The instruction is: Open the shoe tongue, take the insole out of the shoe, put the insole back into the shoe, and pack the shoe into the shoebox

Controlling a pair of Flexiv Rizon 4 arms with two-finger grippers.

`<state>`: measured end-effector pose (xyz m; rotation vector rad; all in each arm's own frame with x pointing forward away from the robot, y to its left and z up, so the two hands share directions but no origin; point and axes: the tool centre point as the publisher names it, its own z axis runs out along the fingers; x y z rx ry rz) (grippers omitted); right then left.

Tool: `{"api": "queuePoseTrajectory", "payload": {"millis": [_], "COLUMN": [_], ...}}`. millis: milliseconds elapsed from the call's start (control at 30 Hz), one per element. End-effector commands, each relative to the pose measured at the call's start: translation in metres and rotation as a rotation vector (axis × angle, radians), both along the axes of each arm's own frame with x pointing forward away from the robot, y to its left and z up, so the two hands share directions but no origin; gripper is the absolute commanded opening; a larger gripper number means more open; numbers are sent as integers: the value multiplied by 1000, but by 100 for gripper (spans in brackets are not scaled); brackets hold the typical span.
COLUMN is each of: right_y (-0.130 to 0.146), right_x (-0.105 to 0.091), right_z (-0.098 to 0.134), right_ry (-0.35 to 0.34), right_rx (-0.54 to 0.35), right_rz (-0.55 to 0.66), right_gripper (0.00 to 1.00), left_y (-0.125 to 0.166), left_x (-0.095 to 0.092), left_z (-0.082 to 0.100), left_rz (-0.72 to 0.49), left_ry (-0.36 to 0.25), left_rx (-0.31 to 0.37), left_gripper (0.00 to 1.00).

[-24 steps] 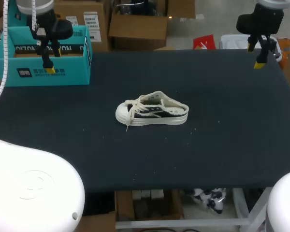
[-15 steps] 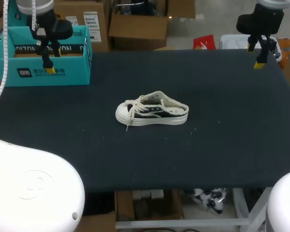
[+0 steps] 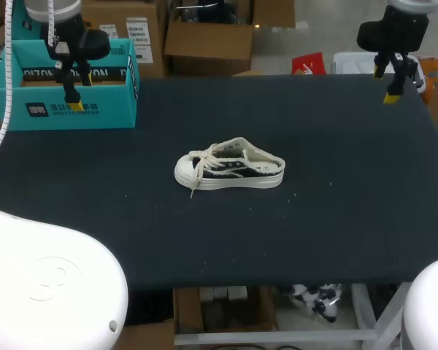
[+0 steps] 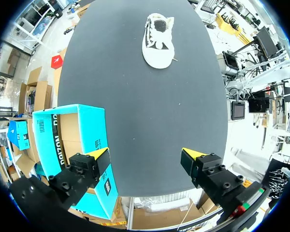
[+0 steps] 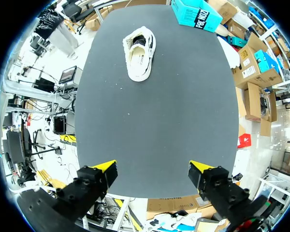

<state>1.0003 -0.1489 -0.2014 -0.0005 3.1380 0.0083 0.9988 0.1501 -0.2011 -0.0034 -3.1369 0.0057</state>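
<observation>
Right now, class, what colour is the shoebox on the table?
The shoebox is teal; the head view shows it best.

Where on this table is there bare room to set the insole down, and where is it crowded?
Bare cloth runs between the shoe and the table's near edge, and from the shoe's heel across to the right edge, toward the right gripper. The far left corner is crowded: the shoebox stands there with the left gripper above its edge.

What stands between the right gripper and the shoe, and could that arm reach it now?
Probably yes: the right gripper hangs open above the table at its far right corner, and only bare tabletop lies between it and the shoe.
</observation>
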Motion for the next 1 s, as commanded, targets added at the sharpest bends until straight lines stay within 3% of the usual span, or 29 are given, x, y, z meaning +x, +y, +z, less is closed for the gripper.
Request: {"api": "queuePoseTrajectory", "payload": {"millis": [33, 333, 533, 600, 667, 833, 933, 967, 1000], "right_y": [5, 39, 69, 78, 86, 100, 113, 116, 117], "right_x": [-2, -21, -36, -40, -43, -49, -50, -50, -50], "right_z": [-5, -39, -59, -64, -69, -77, -82, -83, -84], "right_ry": [-11, 1, -12, -16, -15, -14, 1, 13, -1], "right_rx": [68, 200, 292, 304, 329, 390, 416, 400, 370], "right_rz": [8, -21, -50, -51, -49, -81, -96, -114, -107], "right_gripper": [100, 100, 100, 100, 100, 100, 100, 100, 100], "left_y": [-3, -27, -49, -54, -60, -73, -82, -85, -85], "left_x": [-2, -14, -28, -32, -39, -51, -53, -53, -53], "left_z": [-5, -26, -34, -36, -36, -33, -31, -31, -31], "left_rz": [2, 305, 527, 595, 585, 685, 733, 735, 735], "left_ry": [37, 160, 224, 212, 223, 146, 90, 63, 63], "left_rx": [2, 34, -49, -42, -60, -81, -33, 21, 21], "left_gripper": [100, 100, 100, 100, 100, 100, 100, 100, 100]}}
